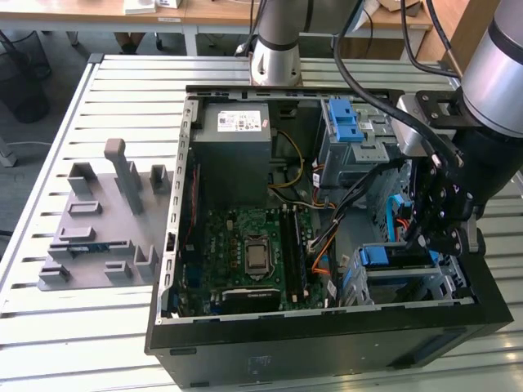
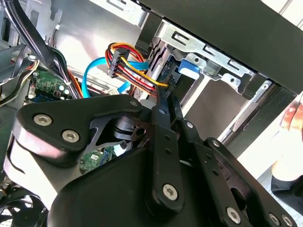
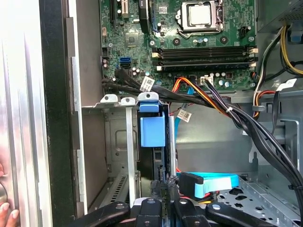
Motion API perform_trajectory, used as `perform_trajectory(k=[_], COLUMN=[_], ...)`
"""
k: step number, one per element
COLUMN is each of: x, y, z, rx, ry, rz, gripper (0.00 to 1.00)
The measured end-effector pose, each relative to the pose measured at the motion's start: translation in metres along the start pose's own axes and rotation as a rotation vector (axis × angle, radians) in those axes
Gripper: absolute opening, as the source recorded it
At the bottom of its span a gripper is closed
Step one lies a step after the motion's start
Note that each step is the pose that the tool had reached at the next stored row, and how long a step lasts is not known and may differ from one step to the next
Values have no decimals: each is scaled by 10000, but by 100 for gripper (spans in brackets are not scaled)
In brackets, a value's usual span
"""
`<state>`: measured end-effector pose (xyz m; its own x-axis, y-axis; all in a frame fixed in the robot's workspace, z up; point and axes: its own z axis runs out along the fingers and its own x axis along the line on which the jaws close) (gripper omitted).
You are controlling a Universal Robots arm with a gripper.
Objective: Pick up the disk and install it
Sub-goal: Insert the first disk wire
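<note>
Claw (image 1: 431, 238): fingers together, empty, against the disk's end.
Disk (image 3: 152, 137): sitting upright in the case's drive bay (image 1: 400, 273).
Obstructions: cable bundle (image 3: 227, 111) crossing at 2 o'clock; blue ribbon cable (image 3: 210, 183) lying just beside the claw.

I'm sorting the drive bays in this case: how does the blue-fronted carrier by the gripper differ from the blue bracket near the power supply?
The blue-fronted carrier sits in the lower cage beside the gripper, near the case's front edge. The blue bracket sits on the upper cage, far from the gripper, beside the power supply. Both are blue plastic on grey metal cages.
</note>
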<state>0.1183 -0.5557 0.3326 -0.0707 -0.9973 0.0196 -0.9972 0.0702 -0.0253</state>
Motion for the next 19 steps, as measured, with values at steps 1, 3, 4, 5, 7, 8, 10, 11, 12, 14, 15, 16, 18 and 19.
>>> perform_trajectory(k=[1, 3, 4, 5, 7, 8, 10, 11, 12, 14, 15, 16, 18, 19], x=[0, 0, 1, 1, 2, 2, 1, 1, 1, 1, 1, -1, -2, -2], y=[0, 0, -1, -1, -1, -1, -2, -2, -1, -2, -2, -3, -4, -6], z=[-1, -19, -36, -54, -64, -63, -62, -59, -55, -50, -47, -44, -43, -42], rx=[0, -2, -2, 0, 0, 0, 0, 1, 1, 3, 4, 3, 3, 2], ry=[0, -19, -14, -1, -4, -2, 5, 5, 6, 35, 46, 58, 62, 63], rz=[0, 1, 1, 1, 1, -3, -44, -68, -85, -95, -97, -99, -101, -101], gripper=[16, 16, 16, 16, 16, 16, 16, 16, 16, 16, 16, 16, 16, 16])
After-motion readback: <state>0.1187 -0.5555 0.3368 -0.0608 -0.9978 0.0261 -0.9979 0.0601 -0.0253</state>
